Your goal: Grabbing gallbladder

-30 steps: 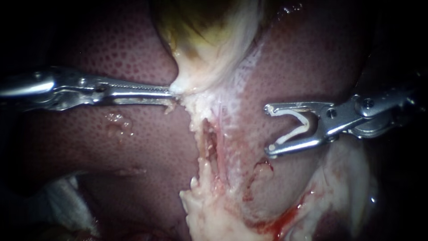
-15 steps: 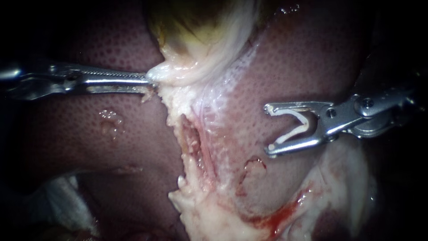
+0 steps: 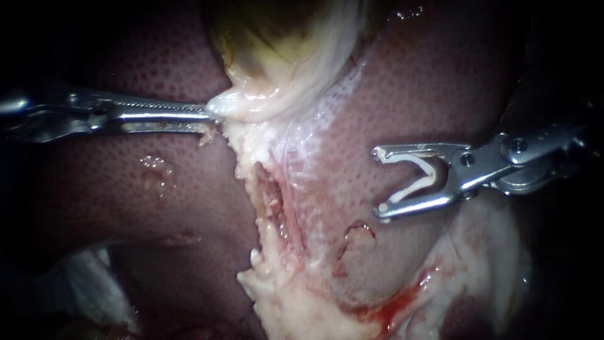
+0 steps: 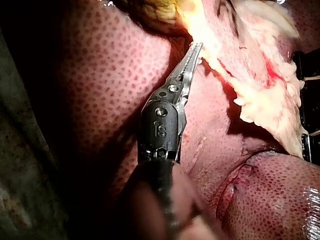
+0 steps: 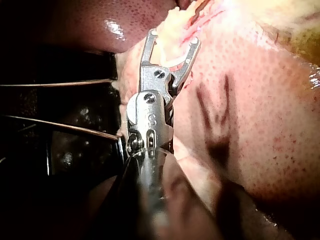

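Steel closed on pale tissue: my left instrument had its jaws pressed together on the whitish lower end of the gallbladder, where the yellow-green sac narrowed into a soft fold. The gallbladder itself sat at the top middle of the endoscope view, with dark red, speckled liver on both sides of it. I judge that this hold served to put the narrow end under tension toward the left, so that the ragged strip of pale fatty tissue below it lay spread and open to sight. The grab looked made rather than only approached. However, the bite was small, only at the jaw tips, and such thin tissue could slip or tear under a harder pull.

The shaft of the left instrument lay almost level across the liver. In the left wrist view the instrument reached straight ahead, and its toothed jaws ended in the yellowish edge.

My right instrument hung well apart from the strip, over bare liver, with its shaft entering from the right. Its jaws stood wide apart, yet both carried one open white clip seated between them, so they held the clip and no tissue.
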`<state>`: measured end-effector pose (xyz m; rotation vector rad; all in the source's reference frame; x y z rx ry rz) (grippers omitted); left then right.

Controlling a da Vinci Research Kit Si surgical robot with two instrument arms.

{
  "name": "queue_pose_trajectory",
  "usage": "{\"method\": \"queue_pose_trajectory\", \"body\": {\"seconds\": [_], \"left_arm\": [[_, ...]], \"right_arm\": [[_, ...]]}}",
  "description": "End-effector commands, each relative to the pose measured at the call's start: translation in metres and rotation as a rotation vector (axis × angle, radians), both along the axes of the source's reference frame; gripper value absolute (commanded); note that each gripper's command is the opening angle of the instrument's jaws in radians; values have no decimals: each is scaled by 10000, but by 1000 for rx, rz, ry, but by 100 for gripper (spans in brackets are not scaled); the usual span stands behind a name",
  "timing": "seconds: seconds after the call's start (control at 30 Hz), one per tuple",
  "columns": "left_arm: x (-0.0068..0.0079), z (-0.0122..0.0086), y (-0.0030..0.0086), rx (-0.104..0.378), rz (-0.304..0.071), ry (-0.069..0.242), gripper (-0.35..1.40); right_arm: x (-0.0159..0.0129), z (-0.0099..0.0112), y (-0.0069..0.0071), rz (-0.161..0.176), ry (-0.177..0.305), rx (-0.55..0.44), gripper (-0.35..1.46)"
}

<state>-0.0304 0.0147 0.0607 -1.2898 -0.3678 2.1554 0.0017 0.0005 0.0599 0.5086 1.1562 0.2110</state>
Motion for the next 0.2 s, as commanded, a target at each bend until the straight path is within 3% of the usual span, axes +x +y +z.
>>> {"method": "queue_pose_trajectory", "body": {"seconds": [0.03, 0.2], "left_arm": [[0, 0, 0, 0, 0, 0, -35], [0, 0, 0, 0, 0, 0, -35]], "right_arm": [[0, 0, 0, 0, 0, 0, 59], [0, 0, 0, 0, 0, 0, 59]]}}
